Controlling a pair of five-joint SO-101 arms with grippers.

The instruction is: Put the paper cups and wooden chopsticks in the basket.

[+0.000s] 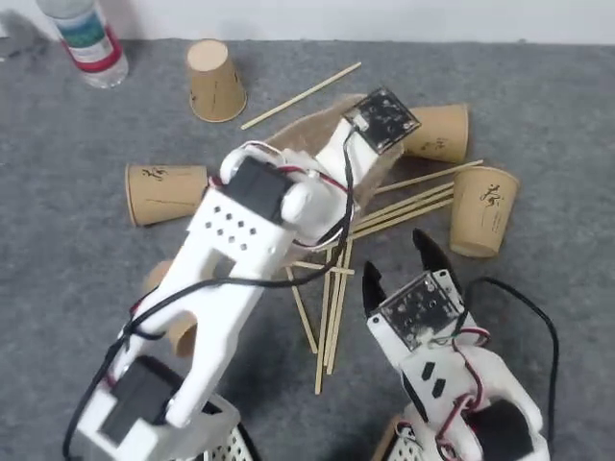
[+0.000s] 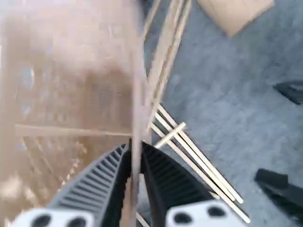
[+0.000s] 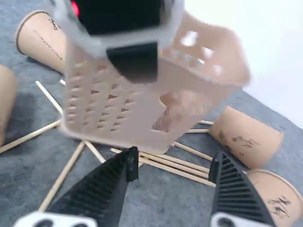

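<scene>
Left gripper [image 2: 136, 147]: jaws are pinching shut on the thin upper wall of the basket [image 3: 118, 111], one finger inside it and one outside.
Basket position: it is hanging tilted from the left gripper above the chopstick heap, its perforated side facing the right arm. Whether its lower edge is touching the sticks cannot be told.
Right gripper [image 3: 177, 163]: jaws are standing wide apart and gripping nothing, hovering well above the table just in front of the basket, beside the heap.
Wooden chopsticks [image 1: 332, 288]: they are lying loose and crossed on the grey surface [image 1: 77, 269], under and beside the basket.
Single stick [image 1: 300, 96]: it is lying apart from the heap, toward the far edge.
Upturned cup [image 1: 213, 82]: it is standing mouth down, outside the basket.
Side cup [image 1: 165, 192]: it is lying on its side by the left arm.
Far cup [image 1: 437, 133]: it is lying beside the basket.
Near cup [image 1: 485, 209]: it is lying at the chopstick tips.
Bottle [image 1: 86, 38]: it is standing at the far corner.
</scene>
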